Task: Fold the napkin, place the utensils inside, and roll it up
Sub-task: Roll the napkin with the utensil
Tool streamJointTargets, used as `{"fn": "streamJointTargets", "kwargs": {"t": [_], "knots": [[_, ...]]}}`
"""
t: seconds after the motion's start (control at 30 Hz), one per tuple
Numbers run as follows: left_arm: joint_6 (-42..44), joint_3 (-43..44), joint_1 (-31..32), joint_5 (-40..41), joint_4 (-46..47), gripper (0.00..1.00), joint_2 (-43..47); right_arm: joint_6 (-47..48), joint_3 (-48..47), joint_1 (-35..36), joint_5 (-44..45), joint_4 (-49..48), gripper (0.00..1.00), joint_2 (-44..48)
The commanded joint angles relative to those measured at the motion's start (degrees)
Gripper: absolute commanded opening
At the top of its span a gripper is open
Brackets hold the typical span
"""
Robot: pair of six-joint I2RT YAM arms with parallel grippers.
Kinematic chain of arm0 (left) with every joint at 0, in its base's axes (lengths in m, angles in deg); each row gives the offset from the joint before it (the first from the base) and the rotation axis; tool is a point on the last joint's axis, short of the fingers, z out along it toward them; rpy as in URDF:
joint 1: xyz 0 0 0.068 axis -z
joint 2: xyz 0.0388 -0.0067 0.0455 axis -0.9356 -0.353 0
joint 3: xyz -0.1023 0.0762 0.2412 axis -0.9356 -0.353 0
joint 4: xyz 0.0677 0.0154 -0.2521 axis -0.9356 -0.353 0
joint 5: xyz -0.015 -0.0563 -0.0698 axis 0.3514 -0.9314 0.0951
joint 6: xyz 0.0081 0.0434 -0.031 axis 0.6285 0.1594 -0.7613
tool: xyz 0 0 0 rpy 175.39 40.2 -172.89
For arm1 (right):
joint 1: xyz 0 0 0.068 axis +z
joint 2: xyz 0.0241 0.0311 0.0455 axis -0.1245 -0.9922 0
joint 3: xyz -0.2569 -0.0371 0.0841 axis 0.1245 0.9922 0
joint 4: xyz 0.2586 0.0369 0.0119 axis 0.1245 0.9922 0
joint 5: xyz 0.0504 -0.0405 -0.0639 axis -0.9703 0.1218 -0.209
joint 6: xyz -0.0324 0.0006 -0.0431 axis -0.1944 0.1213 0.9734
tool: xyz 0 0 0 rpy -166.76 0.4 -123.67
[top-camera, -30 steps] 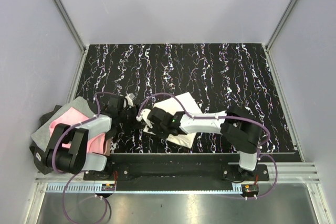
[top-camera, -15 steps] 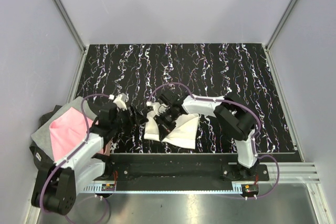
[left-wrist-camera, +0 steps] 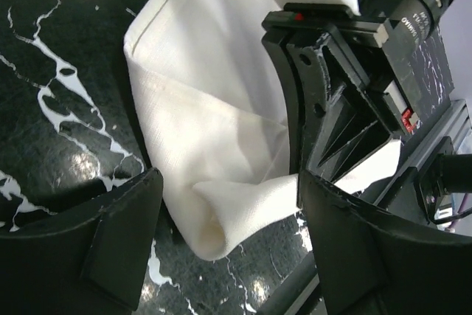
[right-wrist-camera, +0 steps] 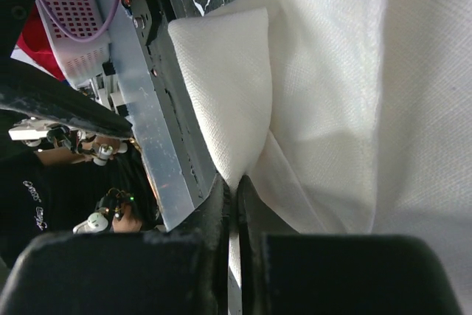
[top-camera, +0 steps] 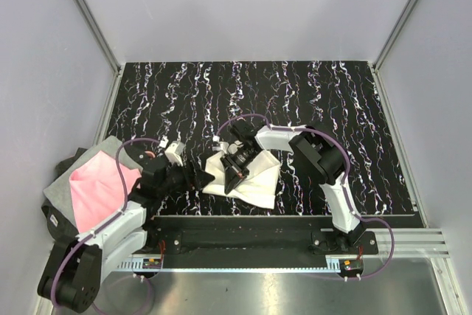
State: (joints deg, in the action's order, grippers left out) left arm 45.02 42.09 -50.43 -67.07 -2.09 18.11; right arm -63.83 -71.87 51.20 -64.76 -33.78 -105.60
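Napkin (top-camera: 258,178) lies crumpled near the tabletop's (top-camera: 332,94) near edge, about midway along it. Right gripper (right-wrist-camera: 234,193) is pinched tight on a fold of it; left gripper (left-wrist-camera: 228,189) stands spread wide, straddling a corner.

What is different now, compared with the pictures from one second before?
The left end effector moved right to the near corner of the napkin, jaws opening around it. The right end effector, shut on the napkin, shifted right, and the far corner came nearer. The pink cloth stayed.
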Motion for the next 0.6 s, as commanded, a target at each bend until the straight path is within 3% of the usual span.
{"fn": "streamJointTargets", "kwargs": {"t": [0.0,0.37,0.57], "knots": [[2.1,-0.1,1.1,-1.7,10.4,0.78,-3.8,1.6,-2.9,-0.7,-4.8,2.4,0.00,-1.0],[0.0,0.0,3.3,-2.5,14.4,0.72,-10.4,1.7,-3.2,-1.3,-6.8,2.8,0.00,-2.6],[-0.8,-0.1,4.4,-3.6,15.0,0.63,-11.5,1.8,-3.4,-1.6,-7.4,2.7,0.00,-3.3]]}}
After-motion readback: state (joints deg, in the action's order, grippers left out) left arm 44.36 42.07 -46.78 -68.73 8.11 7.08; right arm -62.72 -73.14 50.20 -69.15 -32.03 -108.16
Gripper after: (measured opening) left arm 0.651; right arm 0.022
